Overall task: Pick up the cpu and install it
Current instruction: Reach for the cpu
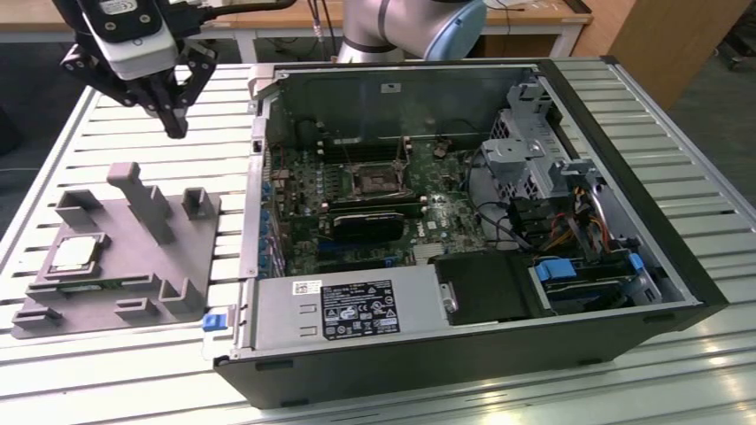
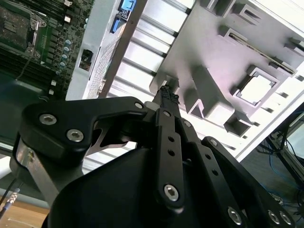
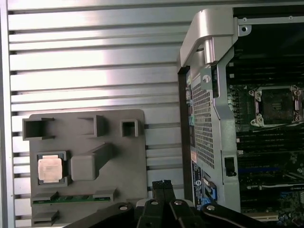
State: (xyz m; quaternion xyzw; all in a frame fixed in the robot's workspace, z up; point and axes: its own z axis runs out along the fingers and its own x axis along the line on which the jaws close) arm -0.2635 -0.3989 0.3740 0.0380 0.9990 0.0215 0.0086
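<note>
We are in the approach step. The gripper (image 1: 176, 129), fingers pressed together and empty, hovers on the far side of the grey fixture (image 1: 148, 266). The cpu (image 1: 73, 254) lies in that fixture. In our judgement, the pick calls for parted fingers centred over the chip.

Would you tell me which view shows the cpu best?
The first wrist view: the cpu faces it squarely, silver top fully visible. The exterior view sees it obliquely; the second wrist view, washed white.

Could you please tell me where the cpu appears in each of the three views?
Exterior view: the cpu lies in a recess of the grey block, at the exterior view's left.
First wrist view: cpu, in the same recess.
Second wrist view: cpu, glaring white.
Shared landmark: the grey block.
</note>
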